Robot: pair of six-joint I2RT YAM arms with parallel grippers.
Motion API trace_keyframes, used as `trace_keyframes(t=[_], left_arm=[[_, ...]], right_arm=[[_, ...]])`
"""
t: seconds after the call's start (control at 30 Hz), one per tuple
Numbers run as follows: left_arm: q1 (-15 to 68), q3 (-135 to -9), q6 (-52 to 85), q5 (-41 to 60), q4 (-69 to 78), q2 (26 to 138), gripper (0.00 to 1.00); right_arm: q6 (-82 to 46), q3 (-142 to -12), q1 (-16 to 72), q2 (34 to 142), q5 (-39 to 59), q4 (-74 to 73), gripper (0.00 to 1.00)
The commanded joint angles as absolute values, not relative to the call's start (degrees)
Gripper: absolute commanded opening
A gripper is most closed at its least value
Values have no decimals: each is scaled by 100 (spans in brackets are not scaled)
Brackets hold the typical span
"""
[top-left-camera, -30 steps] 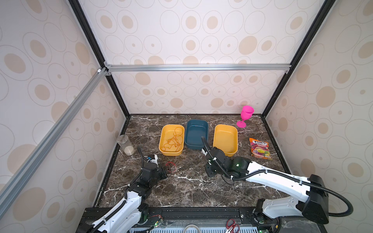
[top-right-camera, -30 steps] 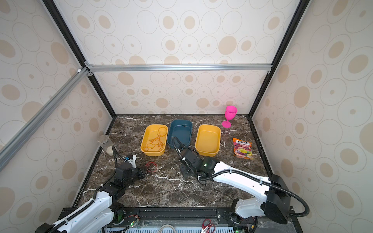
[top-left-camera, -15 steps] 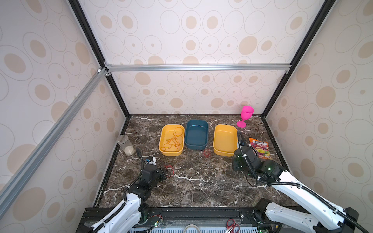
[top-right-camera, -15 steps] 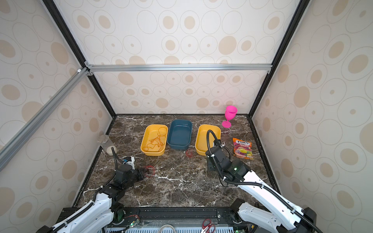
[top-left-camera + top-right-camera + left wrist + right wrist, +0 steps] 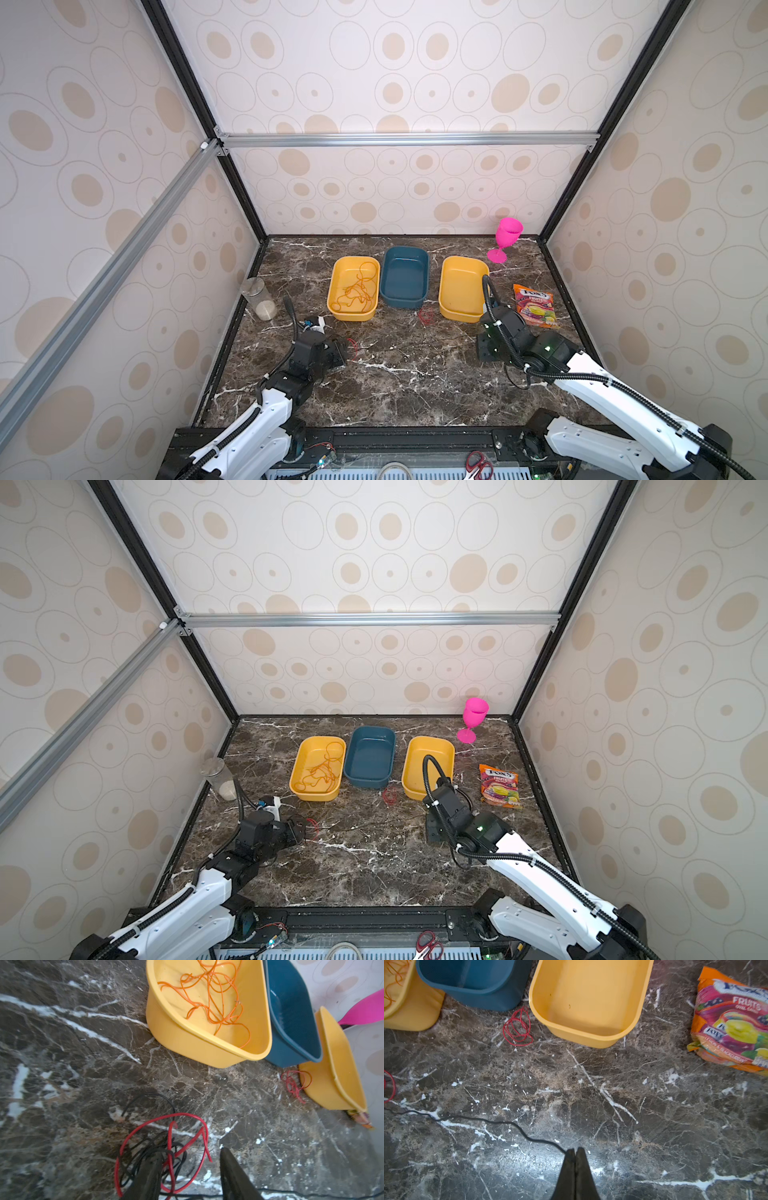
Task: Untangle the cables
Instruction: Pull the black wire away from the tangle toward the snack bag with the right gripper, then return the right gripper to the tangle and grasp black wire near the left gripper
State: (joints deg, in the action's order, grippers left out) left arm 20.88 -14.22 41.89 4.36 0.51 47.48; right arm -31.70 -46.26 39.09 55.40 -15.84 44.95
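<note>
- Right claw (image 5: 575,1150): closed tight on the end of the black cable (image 5: 483,1121), which runs slack across the marble-patterned table (image 5: 612,1105).
- Left claw (image 5: 190,1152): jaws apart, gripping nothing; one finger sits inside the red-and-black tangle (image 5: 166,1142).
- Risk: a pull drags the whole tangle, since strands possibly loop that finger.
- Risk: the thin, smooth cable slips out.
- Orange cable (image 5: 209,995) lies curled in a glossy yellow tray (image 5: 187,1039); a small red coil (image 5: 518,1026) lies beside the trays.

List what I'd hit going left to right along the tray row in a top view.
Clear plastic jar → yellow plastic tray holding the orange cable → dark blue plastic tray → second yellow plastic tray → colourful candy bag.
</note>
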Motion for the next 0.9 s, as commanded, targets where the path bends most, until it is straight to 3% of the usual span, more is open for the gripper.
trace_keyframes(t=[0.0,0.17,0.53,0.8,0.87], left_arm=[[2057,-1789,4026,370,-220,4688,52],[2059,-2030,3912,185,-440,4667,60],[2057,-2570,3404,-291,-864,5260,63],[2060,-2538,3261,666,-362,5941,64],[2061,-2460,3252,680,-321,6050,64]], right_arm=[[-3375,-4424,3869,5718,-1436,4664,0],[-3609,-4023,3869,5817,-1445,4553,2],[-3906,-3773,3873,5639,-2181,4609,6],[-3823,-3723,3858,5608,-2286,4597,11],[-3738,-3780,3856,5634,-2285,4642,17]])
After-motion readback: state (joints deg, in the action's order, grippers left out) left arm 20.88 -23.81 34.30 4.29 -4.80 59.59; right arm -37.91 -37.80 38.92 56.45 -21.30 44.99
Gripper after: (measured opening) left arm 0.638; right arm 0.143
